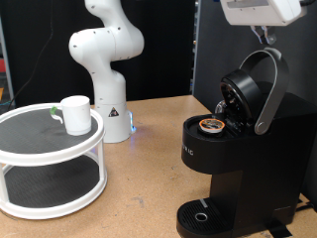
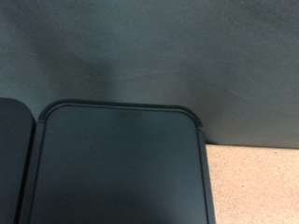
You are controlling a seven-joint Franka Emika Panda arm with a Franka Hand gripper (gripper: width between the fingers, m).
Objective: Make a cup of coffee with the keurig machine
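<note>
You have the keurig machine (image 1: 233, 149), a large matte black boxy coffee maker, standing at the exterior view's right with its hinged lid thrown back and the grey handle arch (image 1: 269, 89) lifted high, so the brew chamber lies exposed. In that chamber sits a small pod with a brown top (image 1: 211, 125), which suggests the loading has been done while the lid is not yet shut. The drip tray (image 1: 203, 216) at the machine's foot is bare, because the cup (image 1: 76, 114), a plain white cylindrical mug, stands well apart on the upper tier of a white two-level round stand (image 1: 50, 164) at the exterior view's left, close to the arm's white base (image 1: 107, 69). Your gripper (image 1: 260, 12) shows as a pale housing at the exterior view's top right, above the raised handle arch and touching nothing that you can see; its fingers hang down below the housing, just above the top of the arch. The wrist view gives little help: it shows a dark rounded panel (image 2: 121, 168), probably part of the machine, against a dark backdrop, with a corner of the light brown tabletop (image 2: 257, 187), and no fingers.
</note>
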